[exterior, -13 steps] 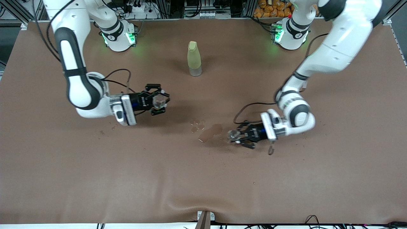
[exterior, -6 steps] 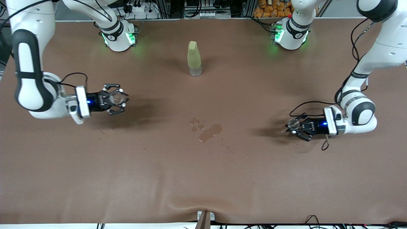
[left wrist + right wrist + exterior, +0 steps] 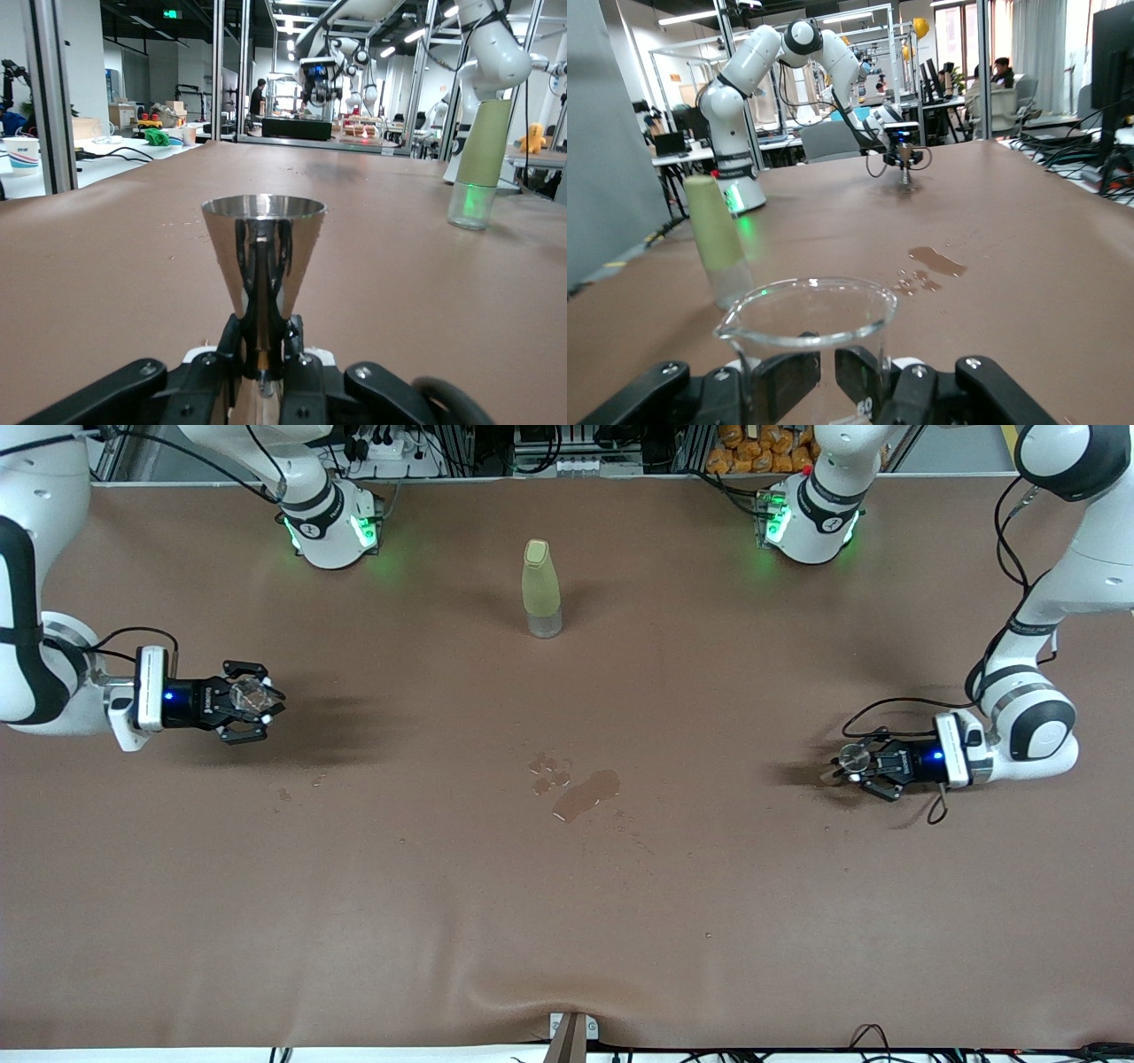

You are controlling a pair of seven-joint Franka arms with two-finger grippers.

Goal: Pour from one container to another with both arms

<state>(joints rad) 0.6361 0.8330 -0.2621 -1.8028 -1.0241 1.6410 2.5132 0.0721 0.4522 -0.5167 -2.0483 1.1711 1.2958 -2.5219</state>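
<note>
My right gripper [image 3: 252, 700] is shut on a clear glass beaker [image 3: 249, 694] with a pouring lip, over the right arm's end of the table. In the right wrist view the beaker [image 3: 808, 329] stands upright between the fingers [image 3: 782, 382] and looks empty. My left gripper [image 3: 858, 763] is shut on a shiny metal cone-shaped cup [image 3: 852, 758], low over the left arm's end of the table. The left wrist view shows the cup [image 3: 263, 251] upright, pinched at its narrow waist. Its inside is hidden.
A tall yellow-green bottle [image 3: 541, 588] with a clear base stands near the middle of the table, toward the robots' bases. A wet spill [image 3: 585, 794] with small drops beside it darkens the brown cloth [image 3: 567, 921] nearer the front camera than the bottle.
Both arms have drawn apart from the middle of the table toward their own ends, each carrying its container. The spill and the bottle have stayed put.
</note>
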